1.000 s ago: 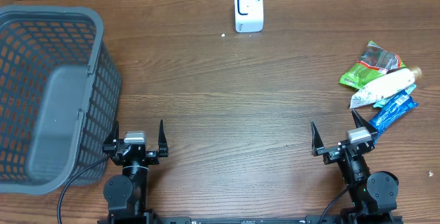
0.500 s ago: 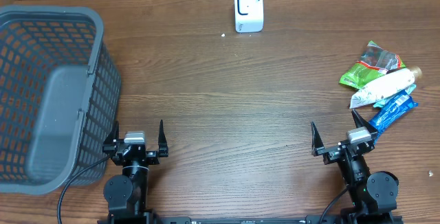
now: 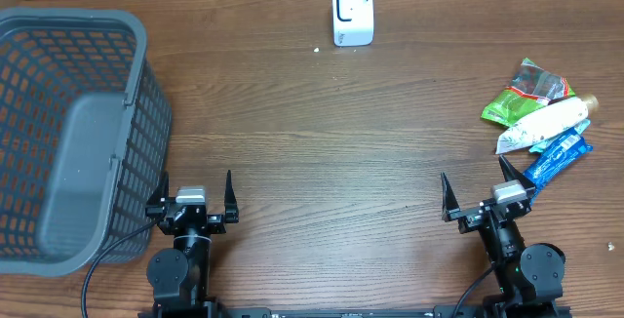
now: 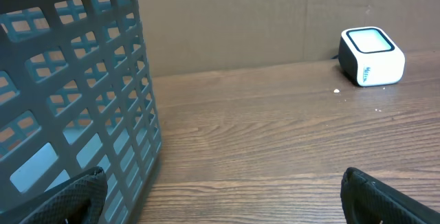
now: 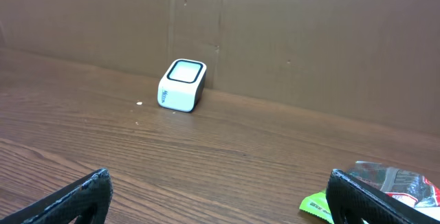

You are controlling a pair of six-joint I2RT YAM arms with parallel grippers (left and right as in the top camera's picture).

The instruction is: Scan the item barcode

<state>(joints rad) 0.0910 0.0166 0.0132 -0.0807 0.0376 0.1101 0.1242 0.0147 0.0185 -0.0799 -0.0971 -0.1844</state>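
White scanner [image 3: 353, 13] far back, snack packets [image 3: 539, 118] right, left tool [image 3: 195, 181] and right tool [image 3: 474, 174] spread wide

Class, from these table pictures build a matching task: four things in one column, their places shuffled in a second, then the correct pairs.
Things:
1 basket
2 scanner
3 green packet
4 blue packet

Places:
a far edge, middle
b right side, nearer
c left side
d right side, farther

Pairs: 1-c, 2-a, 3-d, 4-b
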